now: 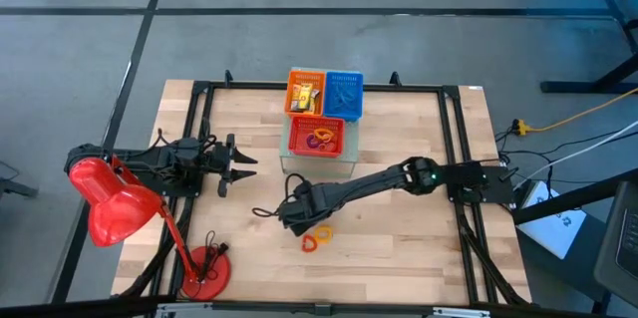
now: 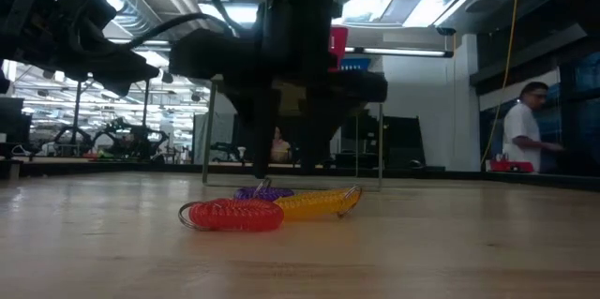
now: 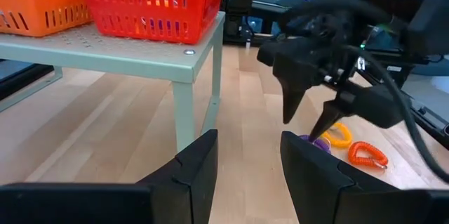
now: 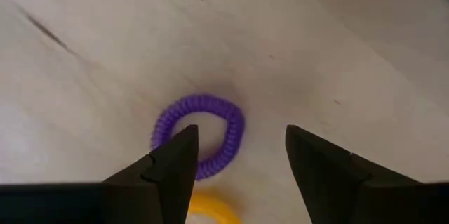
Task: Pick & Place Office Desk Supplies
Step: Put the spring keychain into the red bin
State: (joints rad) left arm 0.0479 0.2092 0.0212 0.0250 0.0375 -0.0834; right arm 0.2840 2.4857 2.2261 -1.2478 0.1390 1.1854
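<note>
1. My right gripper [image 4: 238,157] hangs just above the purple loop [image 4: 200,136], fingers spread, grasping nothing.
2. That purple loop lies flat on the desk [image 1: 399,248], touching the yellow loop [image 2: 319,202], with the orange loop [image 2: 232,215] right beside them.
3. All three sit in front of the red basket [image 1: 316,137].
4. My left gripper [image 1: 242,165] waits left of that basket, fingers parted, empty.

Red desk lamp [image 1: 118,208], three mesh baskets [image 1: 317,138]
</note>
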